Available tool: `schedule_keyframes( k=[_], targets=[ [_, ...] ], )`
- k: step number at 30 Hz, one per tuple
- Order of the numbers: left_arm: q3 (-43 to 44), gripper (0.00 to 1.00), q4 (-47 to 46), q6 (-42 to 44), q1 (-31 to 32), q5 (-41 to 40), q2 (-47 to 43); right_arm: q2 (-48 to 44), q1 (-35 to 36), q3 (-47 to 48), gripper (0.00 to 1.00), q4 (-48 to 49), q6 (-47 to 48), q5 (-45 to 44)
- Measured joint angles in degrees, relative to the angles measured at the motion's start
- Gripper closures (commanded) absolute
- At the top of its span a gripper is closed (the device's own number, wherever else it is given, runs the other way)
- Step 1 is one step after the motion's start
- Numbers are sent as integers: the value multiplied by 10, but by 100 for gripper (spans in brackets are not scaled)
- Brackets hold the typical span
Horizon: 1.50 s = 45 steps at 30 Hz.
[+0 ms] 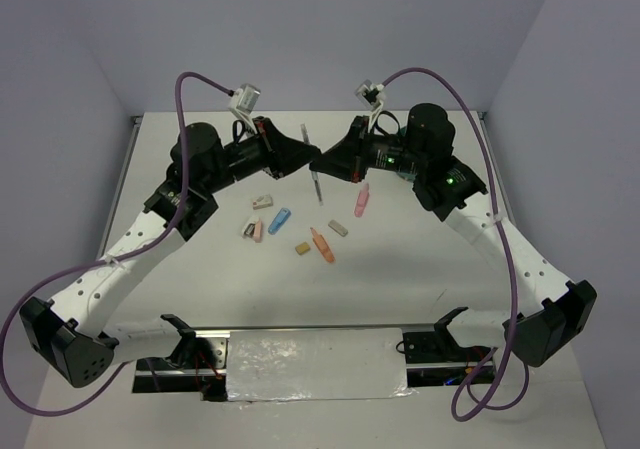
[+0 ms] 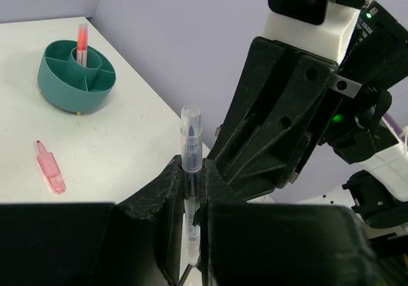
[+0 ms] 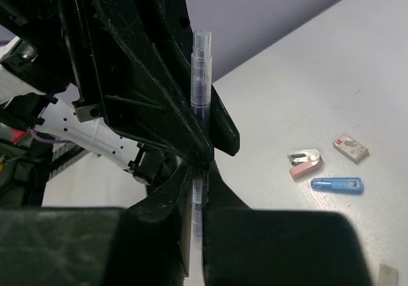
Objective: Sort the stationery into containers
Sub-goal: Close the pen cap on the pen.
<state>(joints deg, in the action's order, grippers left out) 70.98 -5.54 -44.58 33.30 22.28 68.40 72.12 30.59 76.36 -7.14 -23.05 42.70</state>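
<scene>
Top external: arms angled inward, left gripper [image 1: 307, 157] and right gripper [image 1: 328, 160] clenched on thin pen [image 1: 318, 188]

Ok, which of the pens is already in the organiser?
The orange-pink pen, standing upright in the teal cup. The pink marker lies on the table, and the clear-capped thin pen is gripped between the left hand and right hand.

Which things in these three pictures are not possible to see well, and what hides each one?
- Top view: the round teal plastic organiser cup is almost wholly hidden under the right arm; only the left wrist view shows it.
- Right wrist view: the lower end of the thin clear pen runs between the black fingers.
- Top view: any print on the small tan block is too small to read.
</scene>
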Motion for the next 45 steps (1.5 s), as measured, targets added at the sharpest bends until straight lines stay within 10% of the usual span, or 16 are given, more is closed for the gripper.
schedule_keyframes(
  k=[3,7,12,16,18,24,45],
  targets=[
    [9,100,3,9,0,19,0,0,0,0,53,11,-3,14],
    [38,100,6,22,3,55,0,0,5,-13,51,52,-19,37],
    [52,97,9,32,1,72,3,-1,22,-18,100,93,-37,49],
    [57,61,9,37,1,70,6,-4,22,-25,100,110,-50,48],
    [57,28,12,43,1,62,6,-6,22,-30,100,115,-54,52],
    [82,7,40,65,6,48,6,-11,23,-35,100,110,-43,38],
    [149,56,107,108,8,9,28,-11,23,-48,100,97,-29,47]
  ],
)
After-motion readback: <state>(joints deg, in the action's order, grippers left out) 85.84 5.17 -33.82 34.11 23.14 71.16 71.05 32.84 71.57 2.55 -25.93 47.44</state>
